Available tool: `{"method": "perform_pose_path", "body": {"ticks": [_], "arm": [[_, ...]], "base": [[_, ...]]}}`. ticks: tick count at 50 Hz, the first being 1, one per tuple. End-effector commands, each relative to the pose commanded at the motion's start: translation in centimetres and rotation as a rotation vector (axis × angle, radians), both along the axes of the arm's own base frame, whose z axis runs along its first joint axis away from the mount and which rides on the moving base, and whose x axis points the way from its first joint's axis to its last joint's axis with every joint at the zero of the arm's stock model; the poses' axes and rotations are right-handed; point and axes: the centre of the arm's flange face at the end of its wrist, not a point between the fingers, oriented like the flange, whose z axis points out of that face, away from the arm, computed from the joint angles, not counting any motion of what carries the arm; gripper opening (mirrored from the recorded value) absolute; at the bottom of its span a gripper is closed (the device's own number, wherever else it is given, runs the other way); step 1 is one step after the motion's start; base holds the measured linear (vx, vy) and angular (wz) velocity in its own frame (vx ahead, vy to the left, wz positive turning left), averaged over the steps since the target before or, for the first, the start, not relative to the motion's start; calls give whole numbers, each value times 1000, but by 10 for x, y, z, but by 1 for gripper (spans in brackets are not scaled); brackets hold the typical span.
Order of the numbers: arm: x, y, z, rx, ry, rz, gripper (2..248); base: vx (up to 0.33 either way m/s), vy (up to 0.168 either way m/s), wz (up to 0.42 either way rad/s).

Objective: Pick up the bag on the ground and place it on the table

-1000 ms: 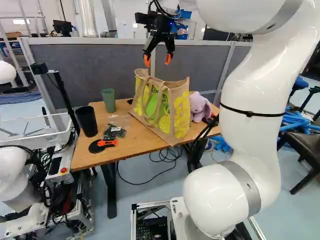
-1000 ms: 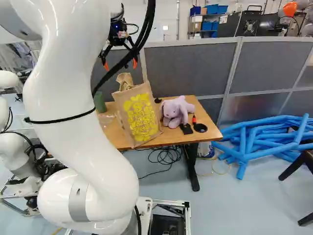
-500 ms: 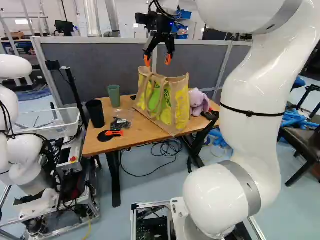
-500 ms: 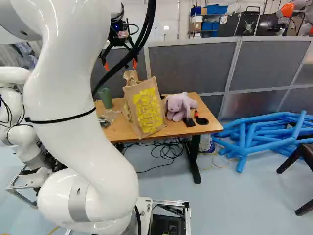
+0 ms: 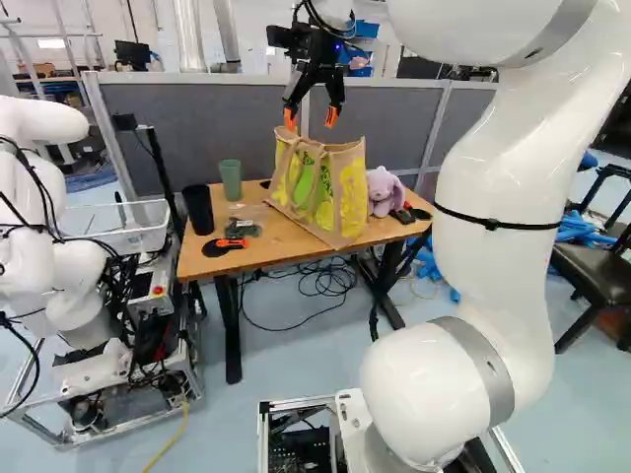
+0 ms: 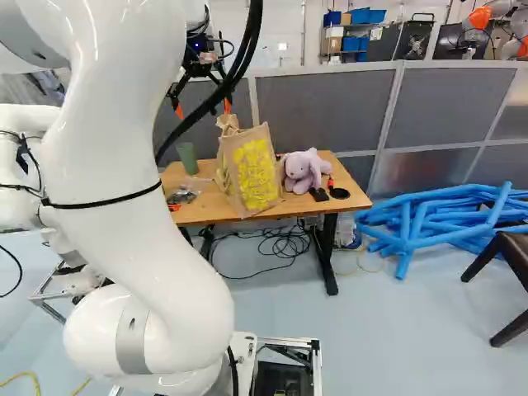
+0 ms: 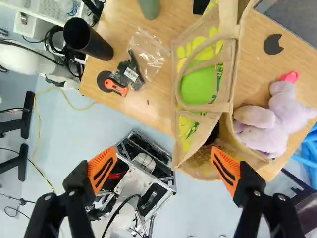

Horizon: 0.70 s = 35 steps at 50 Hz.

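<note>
here in the left base view, the bag [image 5: 340, 187] is up on the worktop [image 5: 281, 243], handles upward, and the claw [image 5: 311, 118] hangs over it at twelve o'clock, fingers spread wide and gripping nothing. from the bag, the plush rabbit [image 5: 383, 191] sits at three o'clock, the green cup [image 5: 231, 180] just past nine, the black cup [image 5: 198, 209] at nine and an orange-handled tool [image 5: 225, 246] at eight. over to the right base view: claw at eleven o'clock from the bag, blue tubes [image 6: 437, 221] between three and four, a dark chair [image 6: 505, 260] at four. and the wrist view, twelve being straight ahead of the claw [image 7: 164, 169]: big gap between the orange pads [image 7: 103, 168], nothing held, bag at one o'clock, rabbit at two, tool at eleven.
</note>
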Motion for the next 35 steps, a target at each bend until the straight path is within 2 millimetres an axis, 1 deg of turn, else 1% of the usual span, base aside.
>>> {"method": "perform_pose_path", "body": {"ticks": [35], "arm": [[0,0,0,0,0,0,247]], "base": [[-167,1,21]]}}
